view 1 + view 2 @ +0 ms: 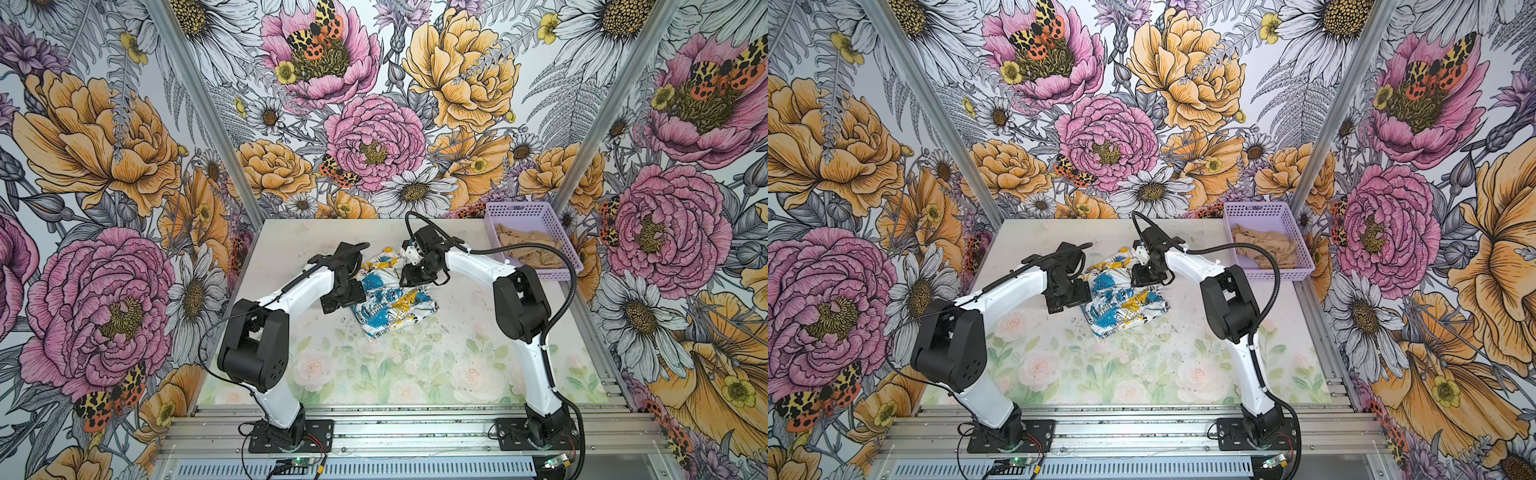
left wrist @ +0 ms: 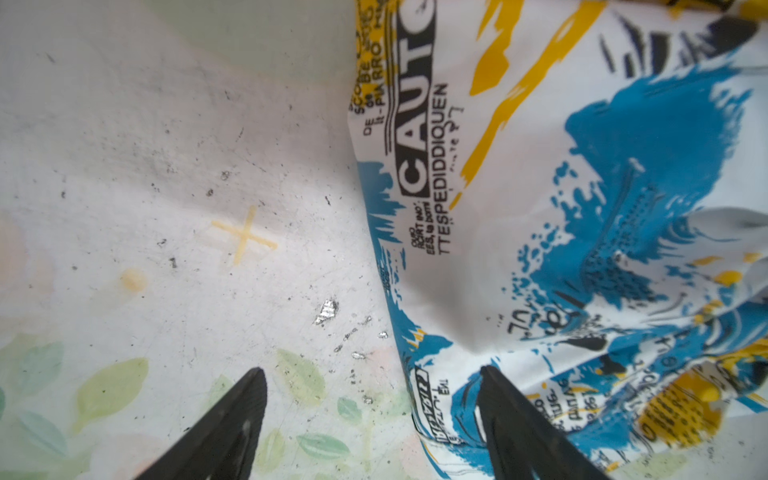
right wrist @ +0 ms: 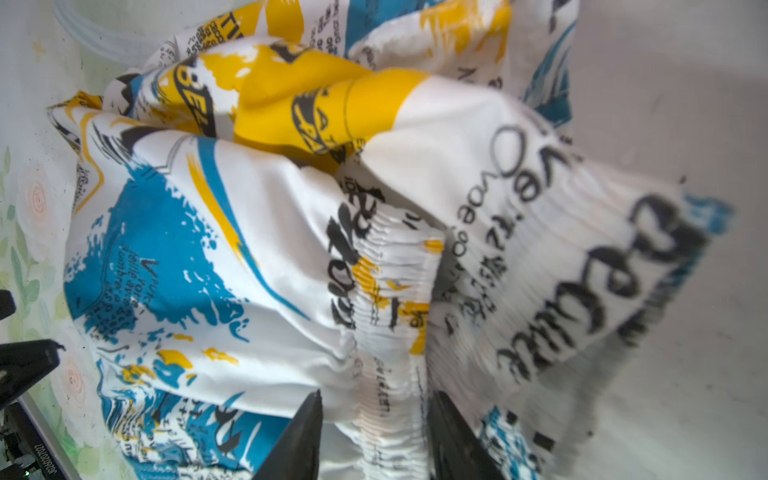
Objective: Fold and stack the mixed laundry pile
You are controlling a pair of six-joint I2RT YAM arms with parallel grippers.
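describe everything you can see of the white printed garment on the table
The printed garment is soft white cloth with blue and yellow patches and black newspaper-like lettering, plus a gathered elastic band. It lies crumpled on the table. The right gripper is partly open around the band, with that end bunched up; the open left gripper straddles its other edge, one finger over cloth.
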